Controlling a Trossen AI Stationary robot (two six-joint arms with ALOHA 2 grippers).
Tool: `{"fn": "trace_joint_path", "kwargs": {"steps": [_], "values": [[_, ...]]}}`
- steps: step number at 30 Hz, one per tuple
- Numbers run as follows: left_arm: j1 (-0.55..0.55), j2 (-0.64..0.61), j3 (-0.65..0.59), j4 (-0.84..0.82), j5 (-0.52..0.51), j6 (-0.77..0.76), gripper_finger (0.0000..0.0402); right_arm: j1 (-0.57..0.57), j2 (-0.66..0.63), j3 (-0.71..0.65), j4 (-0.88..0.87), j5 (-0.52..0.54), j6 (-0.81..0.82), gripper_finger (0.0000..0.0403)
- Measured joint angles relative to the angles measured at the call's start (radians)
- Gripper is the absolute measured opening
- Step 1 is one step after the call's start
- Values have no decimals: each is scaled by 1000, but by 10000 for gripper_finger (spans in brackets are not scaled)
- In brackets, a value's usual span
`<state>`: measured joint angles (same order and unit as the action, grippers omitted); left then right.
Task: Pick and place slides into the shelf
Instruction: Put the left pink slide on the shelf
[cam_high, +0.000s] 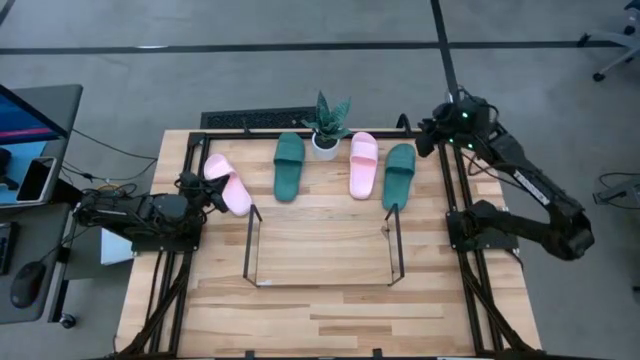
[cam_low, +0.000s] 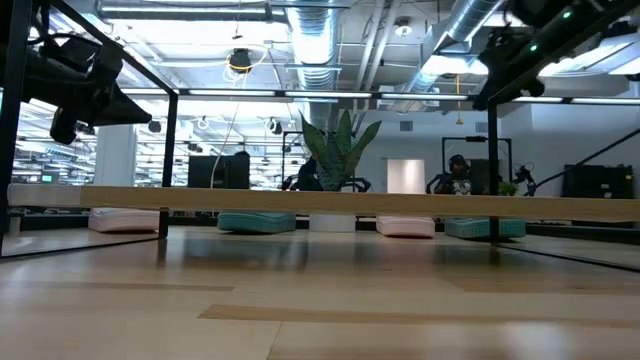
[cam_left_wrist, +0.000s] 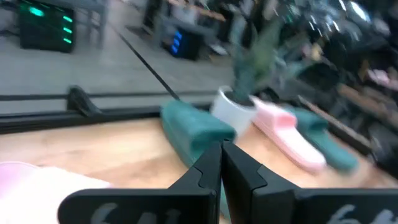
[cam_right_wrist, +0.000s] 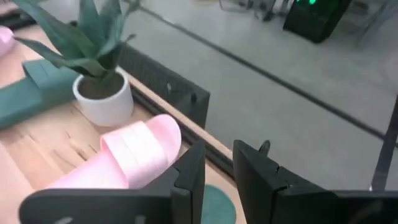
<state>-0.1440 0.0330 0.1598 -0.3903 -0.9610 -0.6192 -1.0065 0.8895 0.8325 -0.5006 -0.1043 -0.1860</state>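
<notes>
Four slides lie sole-down along the far part of the table: a pink slide (cam_high: 229, 185) at the left, a green slide (cam_high: 289, 165), a second pink slide (cam_high: 363, 164) and a second green slide (cam_high: 399, 175). The black wire shelf (cam_high: 325, 282) stands on the middle of the table with nothing in it. My left gripper (cam_high: 212, 192) is shut and raised above the table (cam_low: 95, 95), just left of the left pink slide (cam_left_wrist: 37, 186). My right gripper (cam_high: 424, 137) hovers over the far right corner, slightly open (cam_right_wrist: 219, 171), near the second green slide (cam_right_wrist: 134, 155).
A small potted plant (cam_high: 326, 128) stands between the middle slides at the far edge. A black metal frame (cam_high: 455, 195) edges the table. Bare wood (cam_high: 330, 320) lies on the near side of the shelf. A desk with a monitor and a phone (cam_high: 38, 178) stands left of the table.
</notes>
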Motion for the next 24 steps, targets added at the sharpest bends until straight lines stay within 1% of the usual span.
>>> {"fn": "trace_joint_path", "kwargs": {"steps": [4,5,7,9,13,15,17,21,24], "values": [[0,0,63,-120,151,18,0,1,62,0,-12,0,1,75],[0,0,86,-174,181,-2,0,1,71,0,-13,0,1,75],[0,2,133,-278,206,-65,0,1,84,0,-19,0,1,75],[0,5,157,-307,193,-126,0,1,88,0,-18,0,1,75],[0,22,189,-325,163,-133,0,1,83,0,-16,0,-5,75],[0,38,212,-387,153,-184,0,1,75,0,-16,0,-5,75],[0,67,246,-458,137,-276,0,1,66,0,-16,0,-5,75],[0,144,314,-621,86,-515,0,1,38,0,-16,0,19,75],[1,221,362,-714,74,-620,0,1,10,-1,-16,0,36,75]]}}
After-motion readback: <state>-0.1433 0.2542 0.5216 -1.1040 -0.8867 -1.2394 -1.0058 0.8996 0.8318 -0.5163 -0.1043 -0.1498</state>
